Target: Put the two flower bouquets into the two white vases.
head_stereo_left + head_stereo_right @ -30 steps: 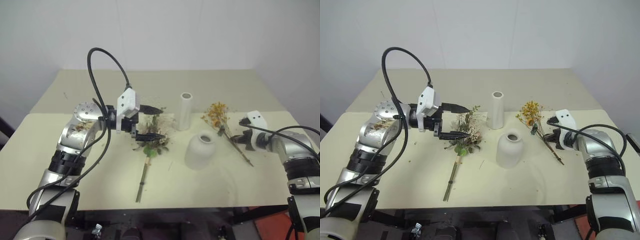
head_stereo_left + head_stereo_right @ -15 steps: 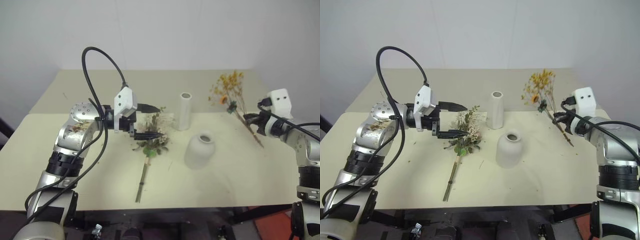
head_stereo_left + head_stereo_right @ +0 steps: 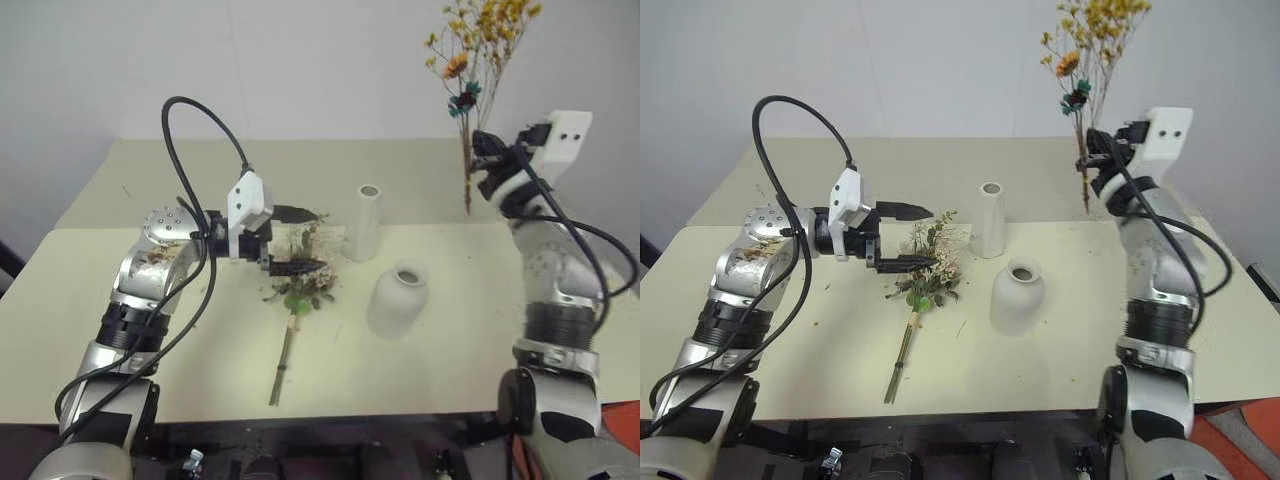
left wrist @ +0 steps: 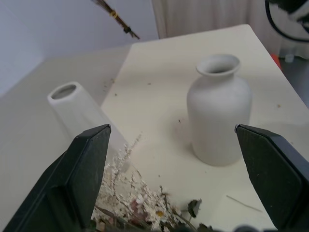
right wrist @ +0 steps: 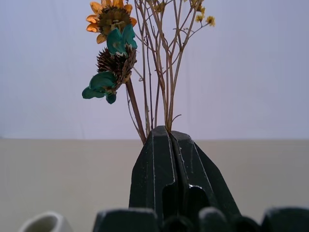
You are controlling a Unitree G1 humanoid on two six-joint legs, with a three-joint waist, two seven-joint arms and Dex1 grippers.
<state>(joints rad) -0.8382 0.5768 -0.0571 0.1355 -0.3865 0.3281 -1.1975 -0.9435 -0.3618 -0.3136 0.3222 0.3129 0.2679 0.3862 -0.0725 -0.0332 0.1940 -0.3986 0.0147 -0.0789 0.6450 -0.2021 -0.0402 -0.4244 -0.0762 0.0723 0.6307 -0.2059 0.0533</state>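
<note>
Yellow spray: wispy bunch of tiny yellow-orange dried flowers (image 3: 1087, 40), upright, thin stems pinched between my right gripper (image 3: 1092, 163) fingers, heads above them, stem ends hanging just below.
Handling, spray: I judge it very light and brittle; hold low on the stems, never the heads.
Rose bunch: fuller bouquet of pink roses, white sprigs and green leaves (image 3: 927, 272), lying on the beige surface (image 3: 1060, 340), its head well below my left gripper (image 3: 908, 237) fingers, which stand spread and not touching it.
Handling, rose bunch: stiffer brown stems look the safest hold.
Vases: tall slim matte white cylinder (image 3: 989, 219) and round-bellied white vase (image 3: 1018, 296) beyond the left fingertips, both empty.
</note>
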